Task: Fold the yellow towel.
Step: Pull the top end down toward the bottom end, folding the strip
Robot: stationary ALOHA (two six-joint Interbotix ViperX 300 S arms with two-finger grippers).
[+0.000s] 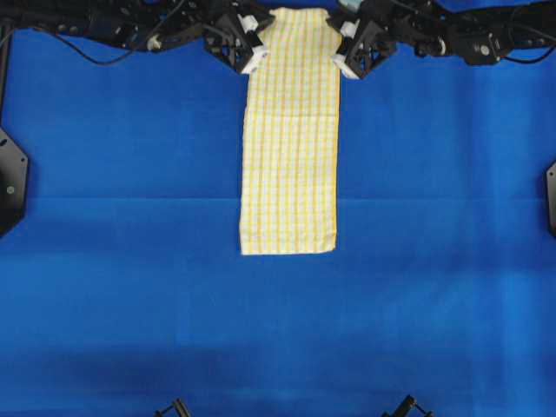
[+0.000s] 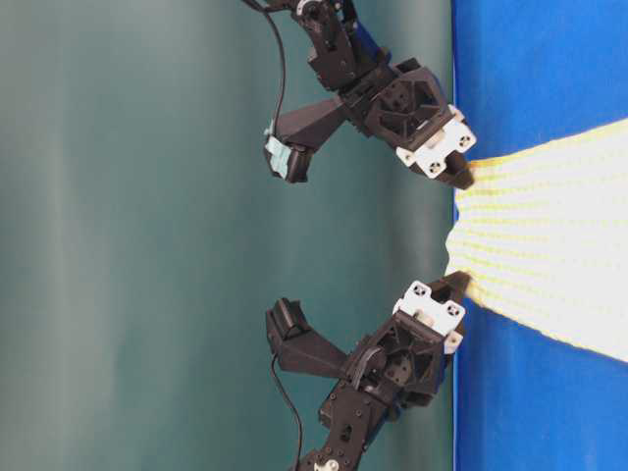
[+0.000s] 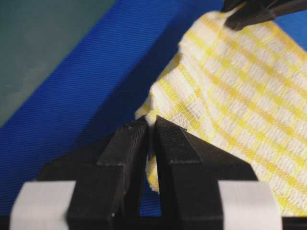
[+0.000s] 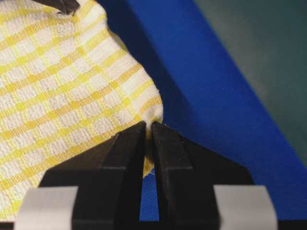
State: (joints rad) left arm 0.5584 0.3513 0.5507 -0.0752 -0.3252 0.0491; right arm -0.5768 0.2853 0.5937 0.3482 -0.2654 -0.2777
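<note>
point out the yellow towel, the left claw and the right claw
yellow towel [image 1: 290, 156], overhead view, middle of the cloth
left claw [image 3: 150, 132], left wrist view, between its tips
right claw [image 4: 148, 128], right wrist view, between its tips

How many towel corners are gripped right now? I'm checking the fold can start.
2: left gripper pinches one far corner of the yellow towel, right gripper the other.

You see both arms reaching in from either side along the far edge, the left gripper [image 1: 257, 45] and right gripper [image 1: 344, 50] angled toward each other, each with jaws pinched tight on cloth.
</note>
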